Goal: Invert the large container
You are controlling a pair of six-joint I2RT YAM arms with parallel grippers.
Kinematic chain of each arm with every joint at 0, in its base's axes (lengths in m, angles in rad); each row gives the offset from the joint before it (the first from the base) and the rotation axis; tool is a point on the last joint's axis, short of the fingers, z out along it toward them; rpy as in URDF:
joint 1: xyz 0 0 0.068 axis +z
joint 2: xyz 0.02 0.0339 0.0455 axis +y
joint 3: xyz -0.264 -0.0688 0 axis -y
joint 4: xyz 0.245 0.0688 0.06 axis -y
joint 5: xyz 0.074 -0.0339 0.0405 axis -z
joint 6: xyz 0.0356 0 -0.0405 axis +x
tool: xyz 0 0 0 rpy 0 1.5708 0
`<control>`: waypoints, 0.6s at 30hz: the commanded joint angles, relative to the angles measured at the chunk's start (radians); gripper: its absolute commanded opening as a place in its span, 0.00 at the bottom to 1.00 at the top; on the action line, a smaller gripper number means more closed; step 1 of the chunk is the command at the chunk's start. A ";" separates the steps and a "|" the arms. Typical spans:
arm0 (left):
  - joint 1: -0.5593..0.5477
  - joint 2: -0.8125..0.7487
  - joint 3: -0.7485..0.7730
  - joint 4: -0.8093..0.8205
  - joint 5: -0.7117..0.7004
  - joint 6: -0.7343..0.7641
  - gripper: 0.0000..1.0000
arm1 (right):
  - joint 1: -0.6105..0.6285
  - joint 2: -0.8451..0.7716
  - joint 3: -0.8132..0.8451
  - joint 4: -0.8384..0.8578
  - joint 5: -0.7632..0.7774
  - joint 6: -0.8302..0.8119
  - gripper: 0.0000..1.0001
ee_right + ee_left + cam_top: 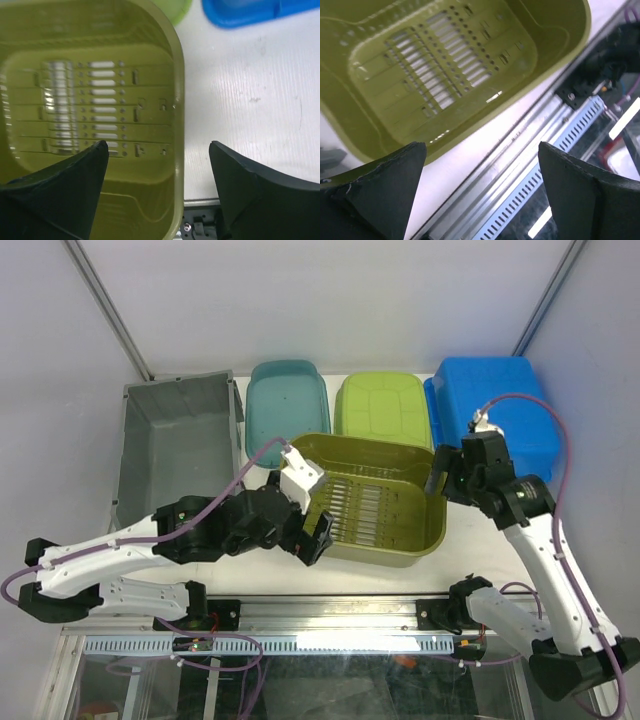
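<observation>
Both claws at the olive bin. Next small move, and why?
Probably lower the right claw: it is open and still above the right wall of the olive-green slotted plastic container, which sits open side up. The left claw, also open, is at the opposite end.

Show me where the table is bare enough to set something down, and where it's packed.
Bare table lies right of the olive basket, in front of the blue tub. A narrow bare strip runs between the basket's near wall and the metal rail. The back row is packed: grey bin, teal tub, light green tub and blue tub side by side.
</observation>
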 commanded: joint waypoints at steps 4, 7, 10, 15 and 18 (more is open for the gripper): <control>0.234 -0.028 0.107 -0.079 -0.158 -0.183 0.99 | -0.002 -0.047 0.213 0.104 -0.164 0.049 0.87; 0.480 -0.053 0.053 -0.070 -0.011 -0.174 0.99 | 0.072 0.026 0.210 0.199 -0.259 0.137 0.87; 0.623 -0.063 0.025 -0.058 0.102 -0.170 0.99 | 0.392 0.163 0.237 0.293 -0.054 0.228 0.90; 0.704 -0.080 0.085 -0.125 0.031 -0.177 0.99 | 0.679 0.497 0.465 0.207 0.226 0.326 0.95; 0.764 -0.109 0.122 -0.182 -0.087 -0.198 0.99 | 0.705 0.629 0.559 0.171 0.244 0.427 0.95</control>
